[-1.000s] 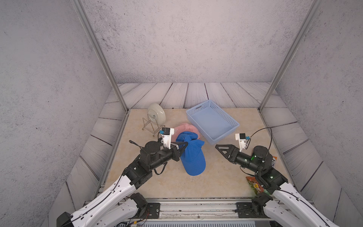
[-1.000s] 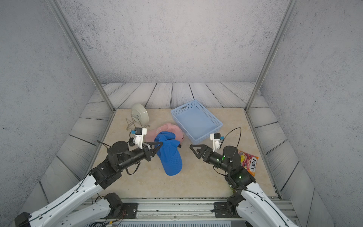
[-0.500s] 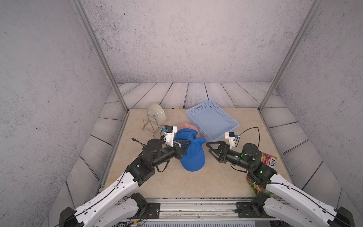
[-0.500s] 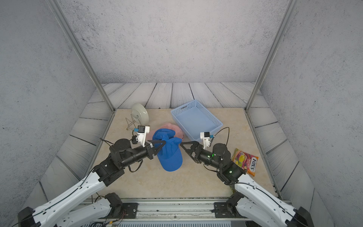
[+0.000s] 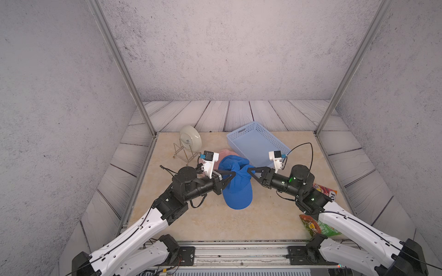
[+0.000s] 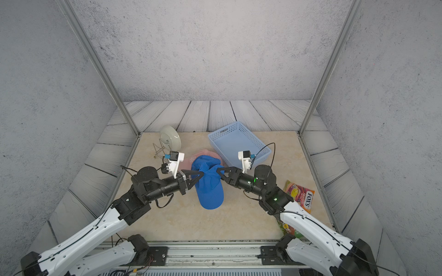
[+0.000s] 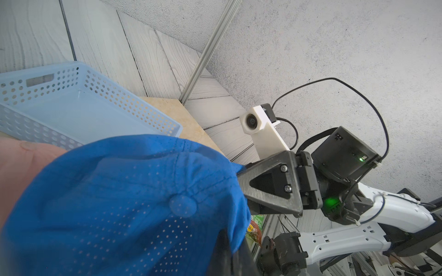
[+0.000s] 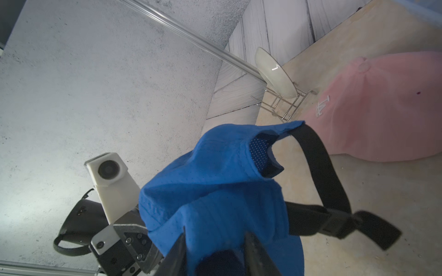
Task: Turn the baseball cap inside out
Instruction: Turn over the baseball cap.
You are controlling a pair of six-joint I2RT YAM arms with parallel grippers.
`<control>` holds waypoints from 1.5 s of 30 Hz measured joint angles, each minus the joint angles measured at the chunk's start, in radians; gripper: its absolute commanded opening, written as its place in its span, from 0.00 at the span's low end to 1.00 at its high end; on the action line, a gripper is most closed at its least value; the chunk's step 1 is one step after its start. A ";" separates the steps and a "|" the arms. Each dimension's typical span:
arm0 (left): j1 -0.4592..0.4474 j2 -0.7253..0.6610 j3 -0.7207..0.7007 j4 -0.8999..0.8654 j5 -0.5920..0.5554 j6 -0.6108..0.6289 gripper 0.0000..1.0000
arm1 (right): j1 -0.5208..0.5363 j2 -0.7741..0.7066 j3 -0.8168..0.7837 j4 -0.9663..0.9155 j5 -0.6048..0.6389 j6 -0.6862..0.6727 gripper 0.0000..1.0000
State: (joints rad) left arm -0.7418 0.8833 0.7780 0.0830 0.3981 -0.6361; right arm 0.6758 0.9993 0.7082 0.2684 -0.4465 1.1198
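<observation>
The blue mesh baseball cap [image 5: 239, 191] hangs lifted between my two arms in both top views, its brim drooping toward the table. My left gripper [image 5: 234, 172] is shut on the cap's left edge, and the left wrist view shows blue fabric [image 7: 119, 203] pinched at its jaws [image 7: 235, 243]. My right gripper [image 5: 248, 170] meets the cap from the right. In the right wrist view its fingers [image 8: 215, 236] close on a bunch of the cap's fabric [image 8: 227, 179]. The black back strap [image 8: 320, 162] loops free beside it.
A pink cap [image 5: 223, 153] lies just behind the blue one. A light blue basket [image 5: 272, 136] stands at the back right, and a plate on a wire rack [image 5: 190, 141] at the back left. Snack packets [image 5: 325, 191] lie under my right arm.
My right gripper has come in from the right to the cap and narrowed its jaws onto the fabric. The left gripper kept hold and carried the cap slightly up and toward the middle.
</observation>
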 measured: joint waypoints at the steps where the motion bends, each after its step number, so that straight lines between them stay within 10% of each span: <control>1: 0.000 -0.003 0.002 -0.013 -0.007 0.007 0.00 | 0.000 0.006 0.004 -0.005 -0.006 -0.005 0.03; 11: -0.002 -0.058 0.003 -0.185 -0.050 0.069 0.00 | 0.019 0.007 0.005 -0.145 0.006 -0.050 0.02; 16: 0.005 -0.033 0.032 -0.279 -0.038 0.172 0.00 | 0.011 -0.043 0.051 -0.372 0.085 -0.145 0.59; 20: 0.009 -0.012 0.105 -0.347 -0.044 0.305 0.00 | -0.002 -0.134 0.075 -0.585 0.237 -0.214 0.76; 28: 0.008 0.064 0.143 -0.410 -0.036 0.552 0.00 | -0.002 -0.200 0.187 -0.782 0.377 -0.203 0.81; 45: -0.076 0.121 0.120 -0.371 -0.082 0.838 0.00 | 0.028 0.072 0.354 -0.771 0.182 0.074 0.90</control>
State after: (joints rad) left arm -0.8177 1.0039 0.8982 -0.2878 0.3161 0.2016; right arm 0.7040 1.0718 1.0626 -0.5022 -0.2646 1.1942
